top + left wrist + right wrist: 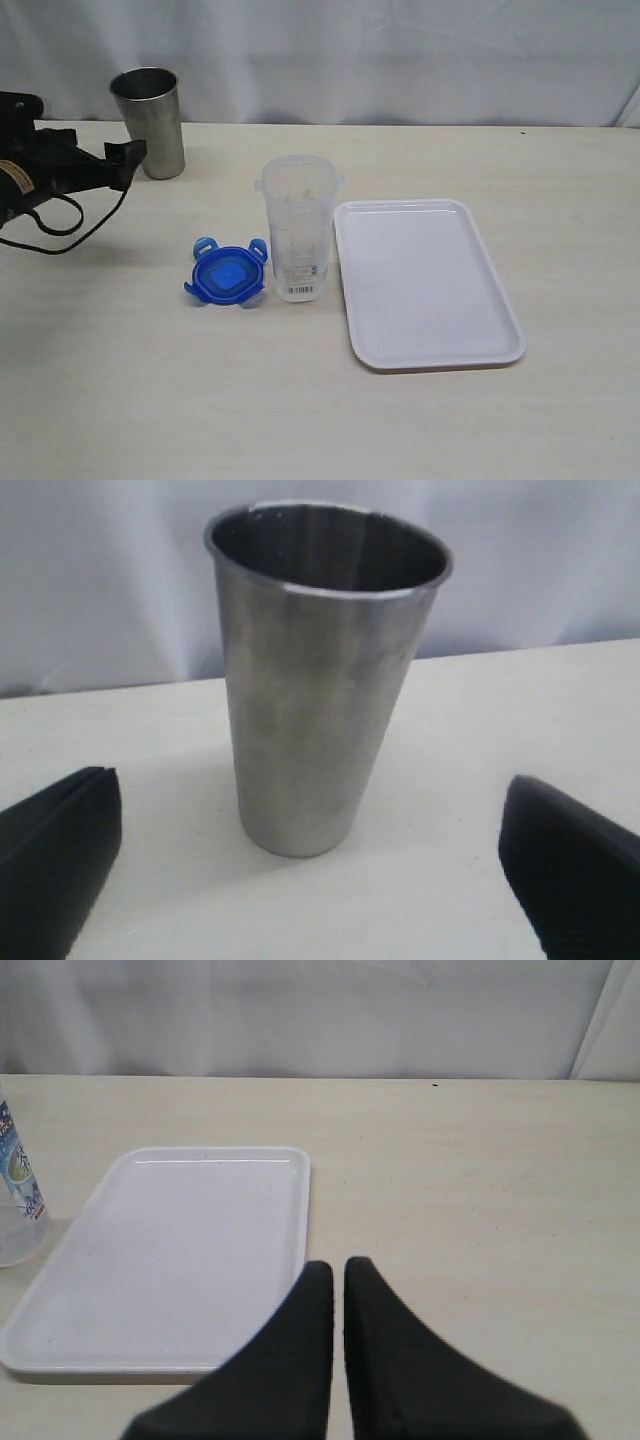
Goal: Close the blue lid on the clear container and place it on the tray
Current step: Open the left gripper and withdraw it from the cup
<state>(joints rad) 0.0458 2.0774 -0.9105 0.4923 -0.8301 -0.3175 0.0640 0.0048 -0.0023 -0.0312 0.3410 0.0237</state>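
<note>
We see the left gripper (128, 165) spread wide facing the cup (150, 120), the right gripper (338, 1265) pressed together, and the lid (228, 275) just beside the container (298, 230).

The left gripper (126, 162), on a black arm (40, 175) reaching in low from the left side of the exterior view, has its jaws spread wide apart, while the right gripper (338, 1285) has its black jaws closed together.

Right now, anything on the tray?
Nothing: the tray shows its whole white surface bare in the exterior view. In the right wrist view, the shut right gripper covers one corner.
</note>
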